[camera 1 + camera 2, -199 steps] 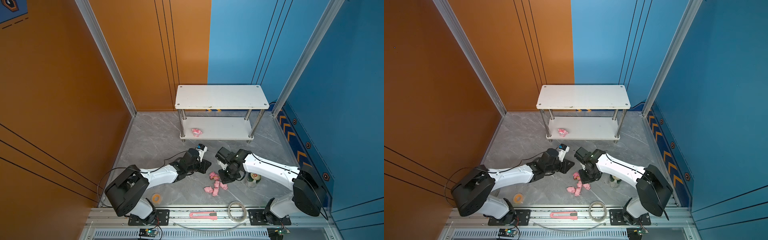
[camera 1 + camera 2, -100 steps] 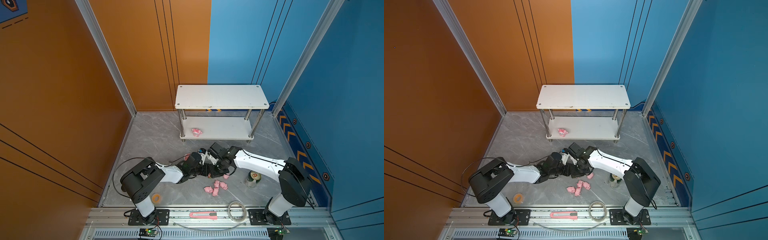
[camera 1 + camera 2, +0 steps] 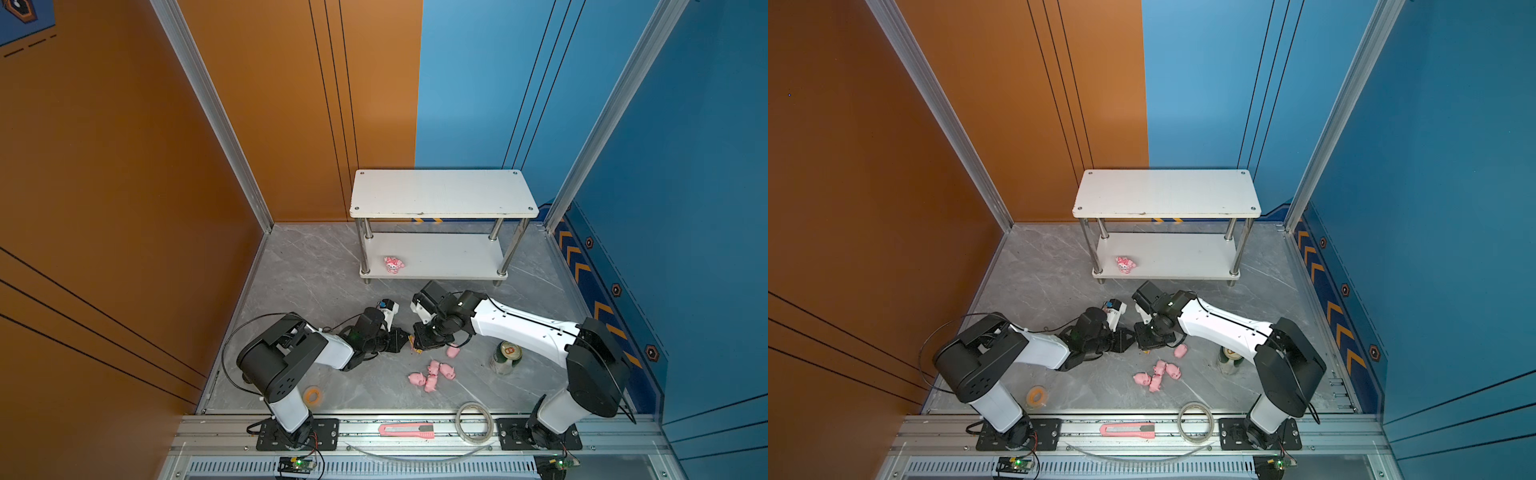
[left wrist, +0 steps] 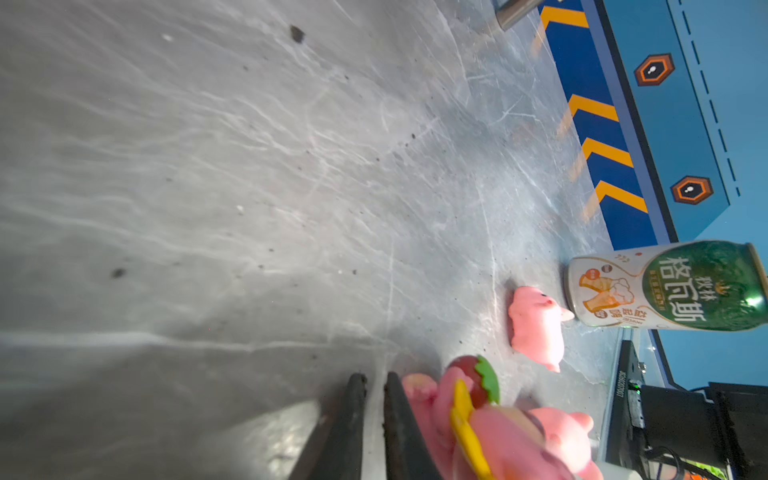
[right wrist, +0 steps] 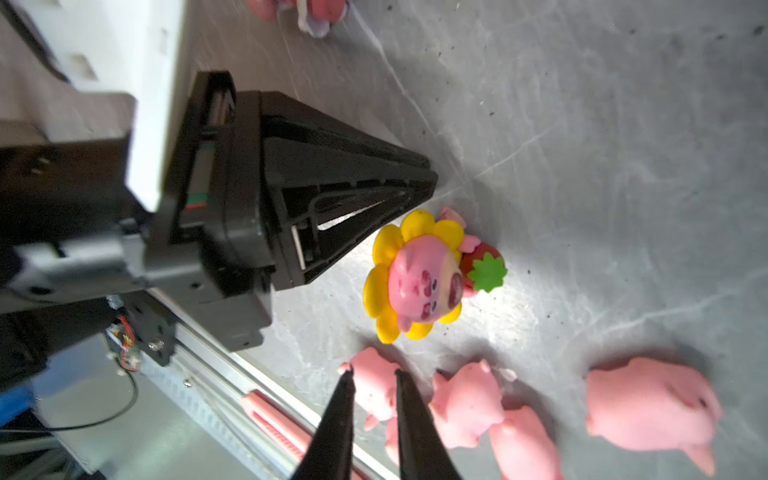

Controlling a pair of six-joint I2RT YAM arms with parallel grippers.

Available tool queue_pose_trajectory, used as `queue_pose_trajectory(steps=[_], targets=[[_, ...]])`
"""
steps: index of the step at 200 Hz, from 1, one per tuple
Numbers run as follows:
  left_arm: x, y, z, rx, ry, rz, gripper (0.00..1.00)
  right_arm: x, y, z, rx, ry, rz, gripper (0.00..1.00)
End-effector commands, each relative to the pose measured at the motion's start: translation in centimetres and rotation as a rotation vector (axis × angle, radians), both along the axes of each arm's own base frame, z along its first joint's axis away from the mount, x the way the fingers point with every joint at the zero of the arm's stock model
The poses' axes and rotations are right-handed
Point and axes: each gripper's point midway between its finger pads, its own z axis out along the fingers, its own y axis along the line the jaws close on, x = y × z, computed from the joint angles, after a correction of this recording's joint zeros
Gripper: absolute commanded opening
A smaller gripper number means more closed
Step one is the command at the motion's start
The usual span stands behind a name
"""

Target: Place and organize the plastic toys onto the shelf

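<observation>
resting on the grey floor (image 5: 623, 124), the sunflower figurine (image 5: 417, 272) shows its pink face and yellow petals to the right wrist camera, with a red strawberry with a green leaf at its side. the left gripper (image 4: 375, 380) lies low over the floor with its two fingers pressed together on nothing. its tip is just beside the figurine, and whether it touches i cannot tell. the right gripper (image 5: 372, 376) hangs over the same spot from the opposite side, its fingers a little apart with nothing between them (a pig shows through the gap, but it lies on the floor behind). in both top views the two grippers meet nose to nose near the middle of the floor, in front of the shelf (image 3: 442, 193), and only a sliver of yellow shows under them.

four pigs (image 3: 434, 368) lie in a tight cluster on the floor nearer the front rail (image 3: 357, 430), touching one another. a lone pig (image 3: 453, 351) lies apart from them, between the cluster and the right arm. the green can (image 3: 505, 356) stands upright beside that arm. the pink-white figurine (image 3: 393, 264) sits on the lower tier of the shelf, near its left front leg. a third figurine (image 5: 318, 14), pink and pale, is cut off by the edge of the right wrist view, on the floor beyond the left gripper. the pink utility knife (image 3: 406, 430) lies on the front rail.
</observation>
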Motion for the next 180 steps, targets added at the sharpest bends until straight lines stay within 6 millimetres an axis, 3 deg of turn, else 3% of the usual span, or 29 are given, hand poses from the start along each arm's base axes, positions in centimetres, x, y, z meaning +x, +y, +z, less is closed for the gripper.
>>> queue_pose_trajectory(steps=[1,20,39,54,74,87,111,132,180], targets=[[-0.6,0.9,-0.8,0.013,0.033,0.001,0.15,0.3,-1.7,0.9,-0.066,-0.054,0.025,0.56],[-0.3,1.0,0.4,-0.009,0.01,0.008,0.15,0.5,-2.2,0.8,-0.12,-0.084,0.067,0.68],[-0.3,1.4,1.3,-0.015,0.0,0.017,0.15,0.8,-2.0,0.1,-0.166,-0.115,0.114,0.67],[-0.4,1.7,2.3,-0.011,-0.021,0.021,0.15,1.1,-2.2,-0.8,-0.184,-0.096,0.107,0.52],[-0.7,2.7,3.5,0.029,-0.052,0.032,0.14,1.2,-2.3,-1.6,-0.18,-0.085,0.1,0.13],[-0.8,3.7,4.3,0.067,-0.074,0.047,0.15,0.9,-2.4,-1.9,-0.184,-0.081,0.1,0.03],[-1.0,5.0,6.0,0.133,-0.119,0.067,0.16,0.5,-2.8,-2.6,-0.212,-0.084,0.098,0.0],[-1.3,5.0,6.8,0.135,-0.123,0.057,0.16,-0.3,-2.4,-3.5,-0.218,-0.071,0.108,0.0],[-3.4,4.7,5.1,0.205,-0.055,0.016,0.14,-2.0,0.3,-5.3,-0.196,-0.029,0.153,0.0]])
